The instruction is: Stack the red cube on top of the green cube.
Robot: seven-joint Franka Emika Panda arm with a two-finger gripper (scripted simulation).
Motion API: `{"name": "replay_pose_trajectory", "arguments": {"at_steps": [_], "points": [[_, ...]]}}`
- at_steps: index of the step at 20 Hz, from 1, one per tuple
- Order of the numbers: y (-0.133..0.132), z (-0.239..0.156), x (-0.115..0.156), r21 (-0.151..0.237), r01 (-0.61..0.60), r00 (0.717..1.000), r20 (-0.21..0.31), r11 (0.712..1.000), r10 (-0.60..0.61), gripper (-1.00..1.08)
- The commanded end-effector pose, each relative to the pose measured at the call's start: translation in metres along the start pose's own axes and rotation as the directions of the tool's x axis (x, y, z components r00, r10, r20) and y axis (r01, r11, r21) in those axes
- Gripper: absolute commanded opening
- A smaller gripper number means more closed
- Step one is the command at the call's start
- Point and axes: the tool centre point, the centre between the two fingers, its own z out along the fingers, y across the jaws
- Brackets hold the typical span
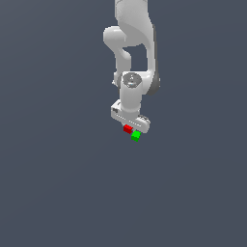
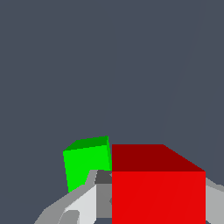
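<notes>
I have the red cube (image 2: 158, 192) pinched between my fingers (image 2: 78, 205), just beside the green cube (image 2: 86, 168) — transport step, I judge. Next I'd centre it over the green — then lower and release.

You see the red cube (image 2: 158, 197) in plain bright red, its front face vivid and its upper face a darker crimson; the green cube (image 2: 86, 168) is plain bright green, likewise darker on its upper face; neither carries any pattern; the gripper (image 1: 131, 126) is white with pale grey shading, and its fingers (image 2: 83, 203) show light grey with a darker grey patch; the arm (image 1: 132, 48) is white; the ground (image 1: 58, 183) is a flat slate blue-grey.
</notes>
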Motion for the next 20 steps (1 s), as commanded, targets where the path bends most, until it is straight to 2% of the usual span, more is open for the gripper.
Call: {"name": "replay_pose_trajectory", "arguments": {"at_steps": [1, 5, 10, 11, 20], "points": [[-0.018, 0.005, -0.004, 0.001, -0.002, 1.0, -0.001, 1.0, 0.002, -1.0], [-0.036, 0.011, -0.007, 0.0, -0.002, 1.0, -0.001, 1.0, 0.002, -1.0], [-0.042, 0.013, -0.007, -0.001, -0.001, 1.0, -0.001, 1.0, 0.001, -1.0], [-0.042, 0.013, -0.007, -0.001, -0.001, 1.0, -0.001, 1.0, 0.001, 1.0], [-0.042, 0.013, -0.007, -0.001, -0.001, 1.0, -0.001, 1.0, 0.001, 1.0]]}}
